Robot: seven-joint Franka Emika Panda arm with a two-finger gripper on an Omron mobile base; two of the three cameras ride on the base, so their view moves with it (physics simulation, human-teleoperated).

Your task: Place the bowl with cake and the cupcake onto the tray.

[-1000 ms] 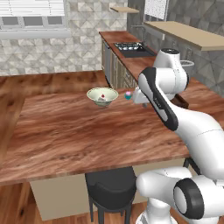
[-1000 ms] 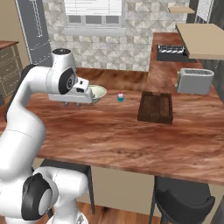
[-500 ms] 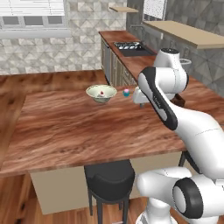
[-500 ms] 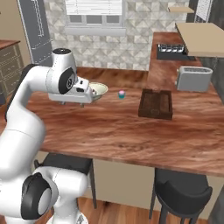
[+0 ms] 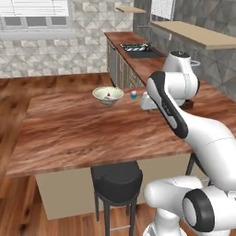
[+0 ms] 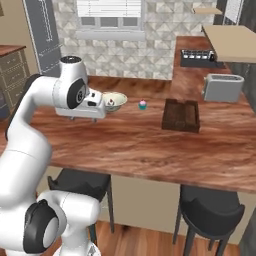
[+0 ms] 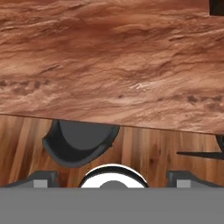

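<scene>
The bowl with cake (image 5: 108, 95) (image 6: 114, 101) stands on the far part of the wooden counter, the white slice with its red dot inside it. The cupcake (image 5: 133, 94) (image 6: 142, 104) stands just to its right, apart from it. The dark brown tray (image 6: 181, 115) lies further right, with nothing in it. My gripper (image 7: 112, 178) hangs over the counter short of the bowl, pointing down at bare wood near the counter's front edge. It is open, its fingertips (image 7: 41, 177) far apart, with nothing between them. The hand (image 5: 146, 102) (image 6: 82, 111) is nearer me than the bowl.
A silver toaster (image 6: 222, 87) stands behind the tray. Black stools (image 5: 115, 179) (image 6: 80, 182) (image 6: 212, 202) sit under the counter's front edge; one stool (image 7: 78, 140) is below the hand. A dark corner (image 7: 217, 6) cuts into the hand view's top right. A stovetop (image 5: 136, 47) lies on the back counter.
The whole picture has shifted slightly in both base views, so the camera moved. The bowl, the cupcake and the tray stay where they were on the counter. The arm holds about the same pose.
</scene>
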